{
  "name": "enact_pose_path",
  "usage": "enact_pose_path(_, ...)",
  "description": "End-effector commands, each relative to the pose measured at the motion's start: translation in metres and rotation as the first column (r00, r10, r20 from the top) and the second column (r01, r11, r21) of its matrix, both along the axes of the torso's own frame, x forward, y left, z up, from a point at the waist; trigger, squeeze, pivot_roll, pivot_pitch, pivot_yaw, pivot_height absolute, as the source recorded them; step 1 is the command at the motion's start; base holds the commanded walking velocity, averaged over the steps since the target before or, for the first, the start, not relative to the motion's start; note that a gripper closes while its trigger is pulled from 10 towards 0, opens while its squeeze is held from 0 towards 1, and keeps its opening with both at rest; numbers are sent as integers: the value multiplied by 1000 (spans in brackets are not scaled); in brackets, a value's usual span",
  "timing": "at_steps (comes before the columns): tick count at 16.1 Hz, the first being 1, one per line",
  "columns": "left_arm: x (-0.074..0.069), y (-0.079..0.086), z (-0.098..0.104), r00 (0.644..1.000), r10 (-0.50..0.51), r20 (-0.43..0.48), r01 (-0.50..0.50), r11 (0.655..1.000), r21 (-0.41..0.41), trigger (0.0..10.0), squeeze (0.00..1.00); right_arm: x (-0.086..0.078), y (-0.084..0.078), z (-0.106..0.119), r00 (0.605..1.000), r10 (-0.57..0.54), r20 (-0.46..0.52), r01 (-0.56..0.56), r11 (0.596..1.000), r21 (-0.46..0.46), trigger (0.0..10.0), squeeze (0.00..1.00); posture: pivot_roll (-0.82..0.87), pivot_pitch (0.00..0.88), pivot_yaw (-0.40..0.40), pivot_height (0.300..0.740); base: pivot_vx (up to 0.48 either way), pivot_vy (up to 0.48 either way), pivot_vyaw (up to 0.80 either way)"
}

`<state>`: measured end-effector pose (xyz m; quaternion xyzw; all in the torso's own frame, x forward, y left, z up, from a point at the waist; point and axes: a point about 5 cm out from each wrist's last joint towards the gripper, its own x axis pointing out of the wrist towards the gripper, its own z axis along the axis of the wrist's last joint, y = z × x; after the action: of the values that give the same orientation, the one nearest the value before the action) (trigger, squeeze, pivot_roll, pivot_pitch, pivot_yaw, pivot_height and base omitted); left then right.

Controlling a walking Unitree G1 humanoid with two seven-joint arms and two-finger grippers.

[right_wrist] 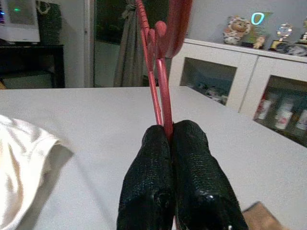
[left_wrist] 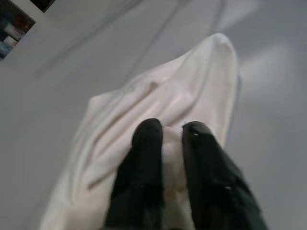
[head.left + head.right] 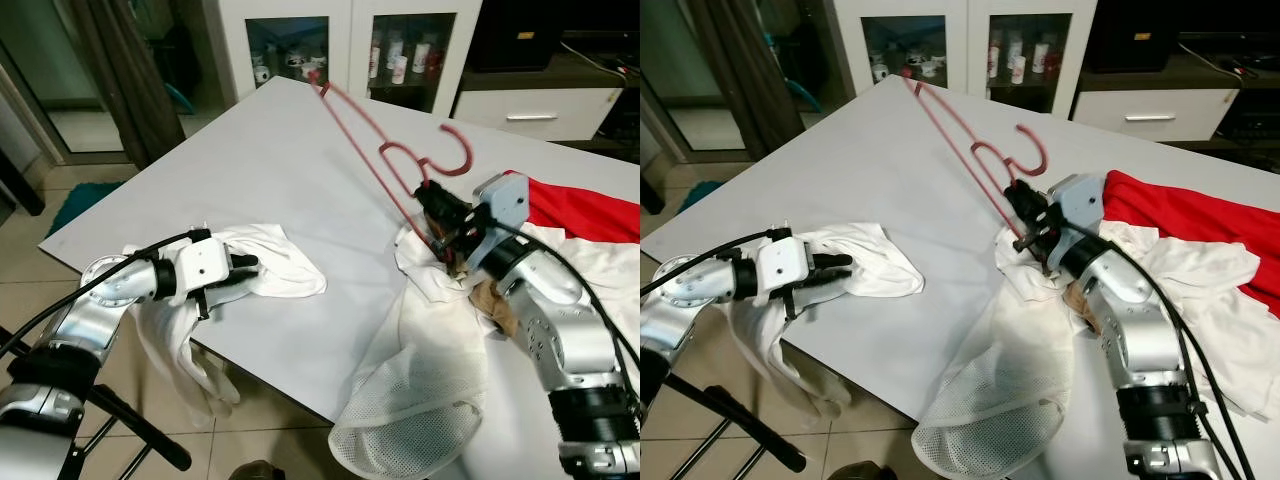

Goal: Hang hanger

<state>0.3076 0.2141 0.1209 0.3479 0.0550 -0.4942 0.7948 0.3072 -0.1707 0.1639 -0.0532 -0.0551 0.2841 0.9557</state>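
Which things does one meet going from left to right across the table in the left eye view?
Left hand shut on a white cloth → red hanger → right hand gripping the hanger → red garment at the far right.

The right tool (image 3: pixel 437 222) grips the red hanger (image 3: pixel 372 135) above the table (image 3: pixel 270 160); the left tool (image 3: pixel 243 268) pinches white cloth (image 3: pixel 285 262).

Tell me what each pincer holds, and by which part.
The right pincer grips the red hanger by one end of its frame. The left pincer pinches the white cloth at a fold.
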Motion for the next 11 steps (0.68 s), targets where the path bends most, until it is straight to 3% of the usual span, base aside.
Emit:
enact_pose_path(1, -1, 3, 3, 1000, 1, -1, -1, 1000, -15, 10000, 1000, -2, 6, -5, 999, 26, -31, -26, 1000, 4, 10000, 0, -22, 3, 59, 740, 0, 0, 0)
enact_pose_path(4, -5, 3, 0, 1000, 9, 1, -9, 998, -56, 10000, 1000, -10, 21, -12, 994, 97, -47, -98, 995, -12, 10000, 0, -22, 3, 59, 740, 0, 0, 0)
enact_pose_path(6, -2, -3, 2, 990, 92, 104, -77, 987, -138, 10000, 1000, -11, 25, -15, 994, 101, -50, -102, 995, -10, 10000, 0, -15, 1, 51, 740, 0, 0, 0)
enact_pose_path(7, -1, -4, 1, 983, 144, 115, -123, 977, -177, 10000, 1000, -10, 26, -14, 993, 103, -49, -104, 995, -7, 10000, 0, -14, 0, 45, 740, 0, 0, 0)
enact_pose_path(8, 0, -4, 1, 975, 191, 110, -162, 960, -227, 10000, 761, -10, 27, -14, 993, 104, -48, -105, 994, -7, 10000, 0, -14, 0, 45, 740, 0, 0, 0)
enact_pose_path(9, 1, -4, 3, 952, 296, 80, -246, 894, -374, 10000, 0, -7, 25, -13, 994, 100, -46, -100, 995, -10, 10000, 0, -9, 0, 29, 740, 0, 0, 0)
enact_pose_path(10, 1, -4, 4, 940, 335, 62, -276, 857, -435, 10000, 0, -6, 25, -12, 994, 96, -45, -97, 995, -11, 10000, 0, -9, 0, 29, 740, 0, 0, 0)
enact_pose_path(11, 1, -4, 4, 940, 335, 62, -276, 857, -435, 10000, 0, -6, 25, -12, 994, 96, -45, -97, 995, -11, 10000, 0, -9, 0, 29, 740, 0, 0, 0)
